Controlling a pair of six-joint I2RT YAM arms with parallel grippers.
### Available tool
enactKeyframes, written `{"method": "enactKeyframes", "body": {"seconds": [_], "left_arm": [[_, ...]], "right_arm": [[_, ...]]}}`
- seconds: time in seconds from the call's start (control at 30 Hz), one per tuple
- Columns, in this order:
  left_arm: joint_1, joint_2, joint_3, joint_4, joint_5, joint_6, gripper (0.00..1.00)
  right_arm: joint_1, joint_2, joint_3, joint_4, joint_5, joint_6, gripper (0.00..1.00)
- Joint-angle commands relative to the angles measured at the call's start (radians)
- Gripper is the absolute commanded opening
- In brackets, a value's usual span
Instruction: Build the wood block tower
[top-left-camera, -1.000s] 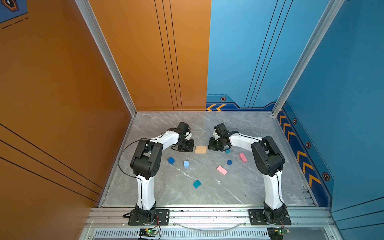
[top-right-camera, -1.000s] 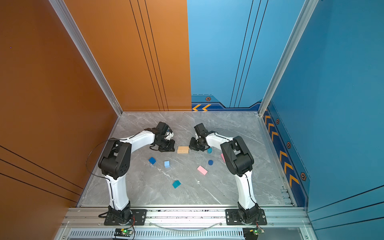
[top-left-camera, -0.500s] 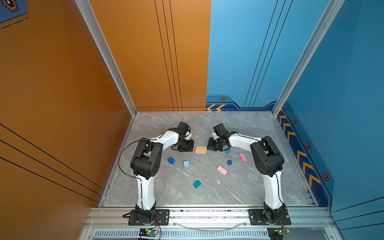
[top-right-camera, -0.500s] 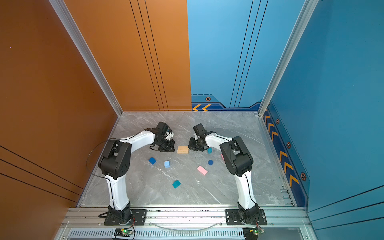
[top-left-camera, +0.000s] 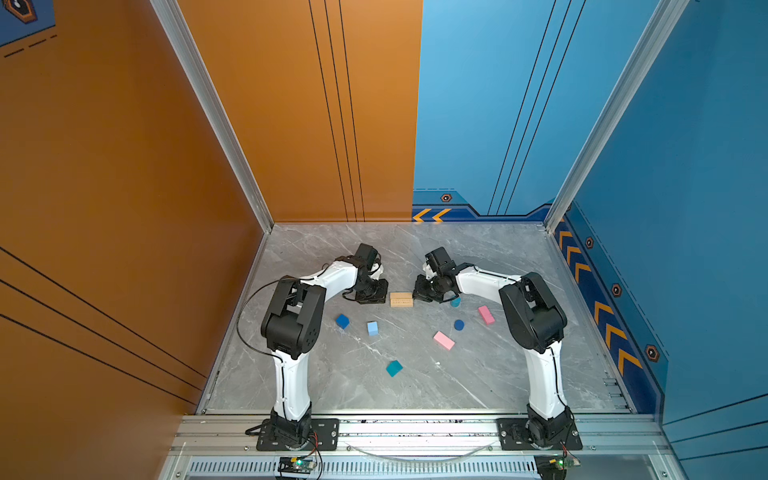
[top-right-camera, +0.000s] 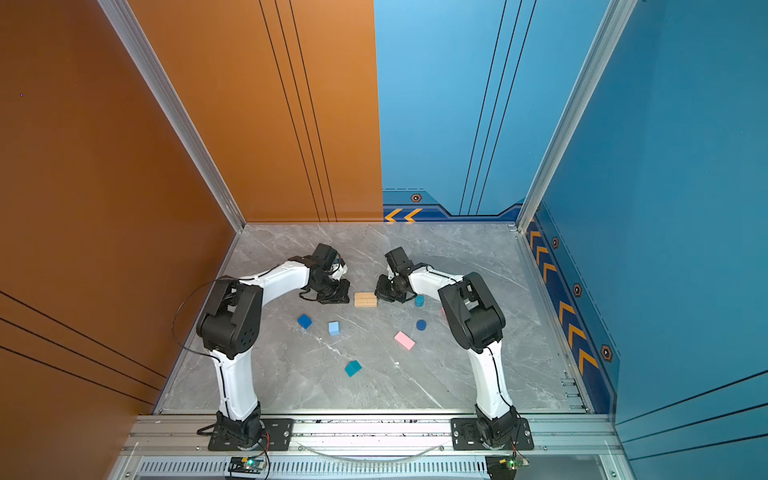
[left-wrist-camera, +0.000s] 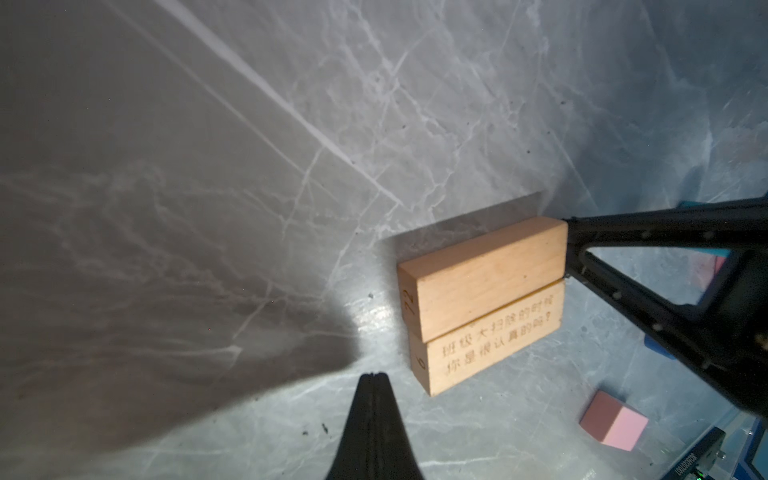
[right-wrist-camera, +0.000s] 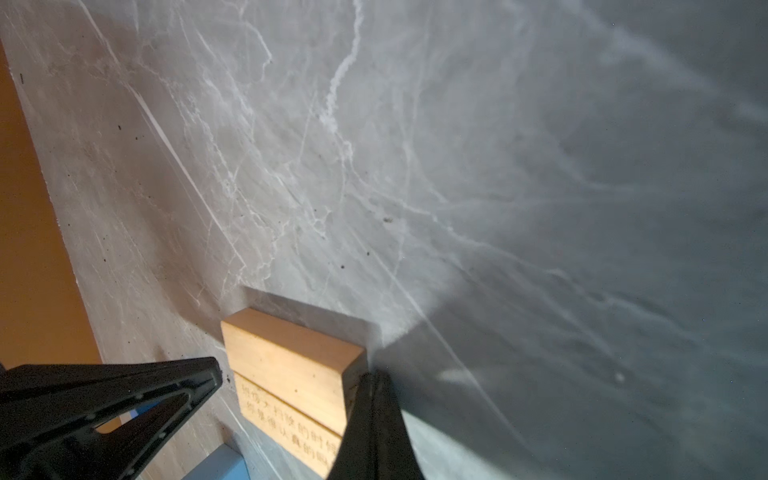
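two tan bars (top-left-camera: 401, 299) lie flush on the bench (top-left-camera: 498, 374) — we read both sets of jaws, pressed together and empty, flanking their ends to square a base.

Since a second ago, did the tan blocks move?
No. The tan bars keep the same spot against the light-blue cube in a top view.

Top views bright, sharp, wrist views dim, heavy shadows, blurred edges
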Motion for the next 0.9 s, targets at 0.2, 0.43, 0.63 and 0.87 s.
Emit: {"method": "enactKeyframes", "body": {"seconds": [0.2,0.43,0.63,0.87], "left_arm": [[0.009,-0.018,-0.015,-0.030,-0.019,0.013,0.00],[0.020,0.000,0.007,-0.030,-0.027,0.012,0.00],[0.026,0.057,0.062,-0.029,-0.018,0.010,0.00],[0.024,0.095,0.094,-0.029,0.002,0.002,0.00]], "right_arm": [[-0.004,0.028,-0.006,-0.053,0.021,0.011,0.00],[-0.024,-0.007,-0.036,-0.054,0.032,0.008,0.00],[-0.036,-0.037,-0.056,-0.057,0.038,0.004,0.00],[-0.043,-0.073,-0.080,-0.057,0.043,0.002,0.00]]}}
